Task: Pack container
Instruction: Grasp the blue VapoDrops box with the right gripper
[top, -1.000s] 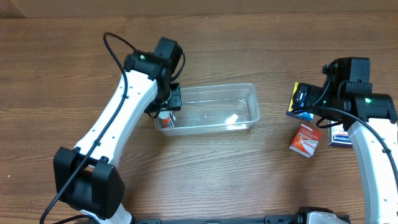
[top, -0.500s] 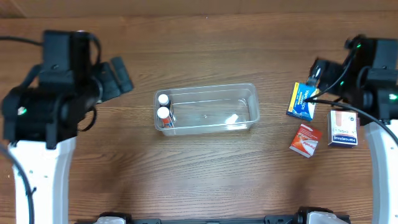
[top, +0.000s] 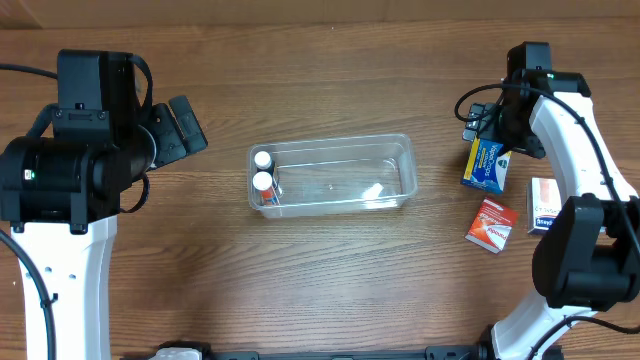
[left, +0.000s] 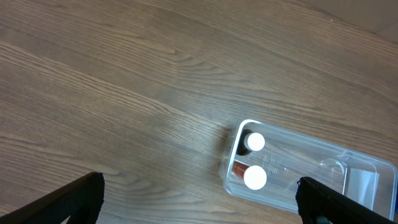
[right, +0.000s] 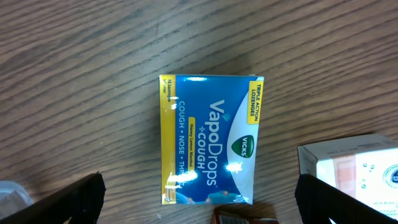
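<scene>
**Hovering right tool (right: 200, 202) over the blue box (right: 211, 146)**

The right arm is hiding part of the white box (top: 544, 204) near the right edge of the bench (top: 330, 290), with the red box (top: 492, 224) lying beside it. The container (top: 340, 140) is sitting mid-bench, holding two white-capped bottles (top: 264, 182) at its left end. Both tools are gaping empty. The right one has swung in over the blue box since the previous frame, and the left tool (left: 202, 202) is staying near the left edge.

The table (top: 320, 290) is brown wood grain. The container (top: 335, 180) is clear. The two bottles (top: 263, 182) in it have white caps. At right, the VapoDrops box (right: 211, 140) is blue with yellow edges and white lettering. The small box (top: 492, 224) near it is red-orange.
</scene>
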